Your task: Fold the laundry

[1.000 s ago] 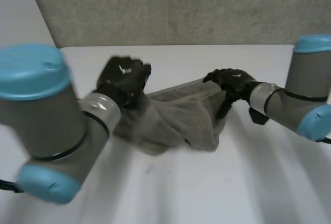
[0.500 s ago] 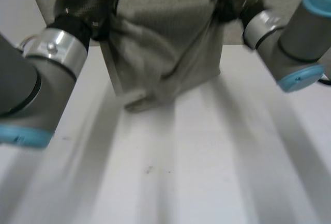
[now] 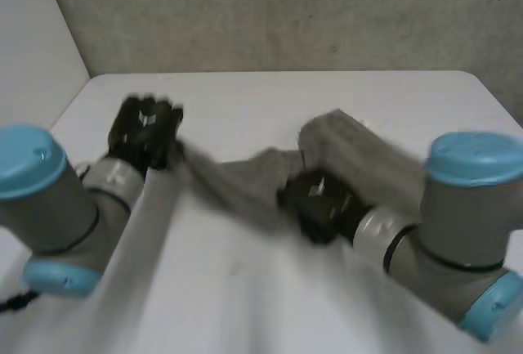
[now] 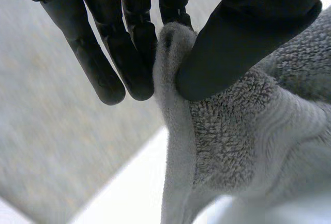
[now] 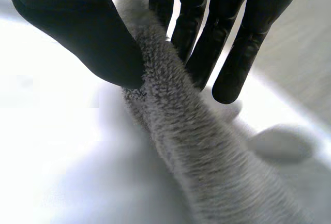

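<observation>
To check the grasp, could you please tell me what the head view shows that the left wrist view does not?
Head view: the right hand also gripping the grey terry towel, which spans between both arms over the white table. Left wrist view: the towel's rolled edge pinched between thumb and fingers, with its looped pile visible. Both: the left hand holding the towel.
</observation>
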Robot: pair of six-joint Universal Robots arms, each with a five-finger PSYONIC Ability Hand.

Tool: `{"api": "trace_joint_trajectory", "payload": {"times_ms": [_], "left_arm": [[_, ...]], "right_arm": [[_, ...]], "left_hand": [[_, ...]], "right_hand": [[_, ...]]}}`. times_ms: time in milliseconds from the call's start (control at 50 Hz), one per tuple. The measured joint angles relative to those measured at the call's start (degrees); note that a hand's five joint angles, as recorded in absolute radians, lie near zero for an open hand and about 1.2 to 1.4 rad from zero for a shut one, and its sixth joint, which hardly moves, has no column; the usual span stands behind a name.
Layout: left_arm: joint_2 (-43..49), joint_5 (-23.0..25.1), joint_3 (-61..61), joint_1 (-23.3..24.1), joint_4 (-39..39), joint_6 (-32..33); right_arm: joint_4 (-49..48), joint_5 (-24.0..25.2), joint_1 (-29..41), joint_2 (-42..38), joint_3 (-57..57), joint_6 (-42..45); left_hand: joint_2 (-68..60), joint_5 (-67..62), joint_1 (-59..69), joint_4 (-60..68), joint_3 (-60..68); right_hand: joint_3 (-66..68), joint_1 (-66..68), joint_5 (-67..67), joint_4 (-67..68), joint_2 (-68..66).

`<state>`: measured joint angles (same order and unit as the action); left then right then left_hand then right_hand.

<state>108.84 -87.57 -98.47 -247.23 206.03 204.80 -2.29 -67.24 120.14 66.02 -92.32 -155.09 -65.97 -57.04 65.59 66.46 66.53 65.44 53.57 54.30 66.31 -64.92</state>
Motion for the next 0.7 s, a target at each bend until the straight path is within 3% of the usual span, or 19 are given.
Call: {"api": "trace_joint_trajectory", "payload": {"times_ms": [40,60,80,100,140,180,300,480,640,700], "left_arm": [[-0.28,0.0,-3.16,-1.17,-0.29,0.05],[-0.54,-0.01,-4.81,-1.84,-0.64,0.07],[-0.72,0.0,-5.62,-2.16,-0.89,0.08],[-1.55,0.01,-7.59,-3.04,-1.82,0.09],[-2.03,0.02,-8.24,-3.34,-2.33,0.08],[-4.04,0.04,-9.3,-3.87,-4.5,0.05],[-9.35,0.74,-7.99,-3.55,-10.01,-0.19],[-13.83,4.53,-1.98,0.8,-12.15,-3.08],[-8.77,5.26,3.11,4.62,-12.4,-7.48],[-1.36,4.93,7.04,6.39,-14.56,-8.65]], "right_arm": [[4.1,0.25,1.0,-1.97,0.56,1.38],[6.38,0.29,1.43,-2.98,1.1,1.9],[7.49,0.31,1.64,-3.44,1.46,2.08],[9.62,0.27,1.93,-4.12,2.41,2.1],[10.41,0.22,2.01,-4.21,2.88,1.86],[11.21,0.07,1.94,-3.49,3.94,0.14],[9.23,-0.79,-0.82,0.15,4.17,-5.57],[4.67,-2.38,-9.63,5.98,-0.33,-9.27],[3.77,-1.83,-14.1,7.44,-4.06,-8.77],[3.68,-1.5,-15.37,7.38,-6.1,-8.21]], "left_hand": [[2.42,2.58,-0.82,-2.95,-2.98],[8.48,9.66,-8.69,-8.97,-8.97],[8.96,10.19,-10.03,-9.48,-9.49],[16.44,17.52,-16.61,-16.96,-16.97],[21.91,23.01,-22.38,-22.39,-22.39],[33.14,33.59,-32.13,-33.7,-33.69],[51.53,52.44,-50.98,-51.91,-51.9],[54.1,54.79,-53.17,-54.5,-54.48],[53.74,54.68,-53.11,-54.36,-54.32],[50.0,51.06,-49.69,-50.48,-50.58]], "right_hand": [[-3.88,-2.39,-3.45,-4.58,4.26],[-13.27,-10.02,-11.71,-14.01,14.04],[-13.27,-10.02,-11.71,-14.01,14.04],[-37.77,-29.77,-35.51,-37.89,37.35],[-37.77,-29.77,-35.51,-37.89,37.35],[-48.41,-38.14,-47.51,-49.44,46.89],[-52.73,-41.2,-51.01,-52.53,51.26],[-52.73,-41.2,-51.01,-52.53,51.27],[-52.73,-41.2,-51.01,-52.53,51.26],[-52.73,-41.2,-51.01,-52.53,51.26]]}}
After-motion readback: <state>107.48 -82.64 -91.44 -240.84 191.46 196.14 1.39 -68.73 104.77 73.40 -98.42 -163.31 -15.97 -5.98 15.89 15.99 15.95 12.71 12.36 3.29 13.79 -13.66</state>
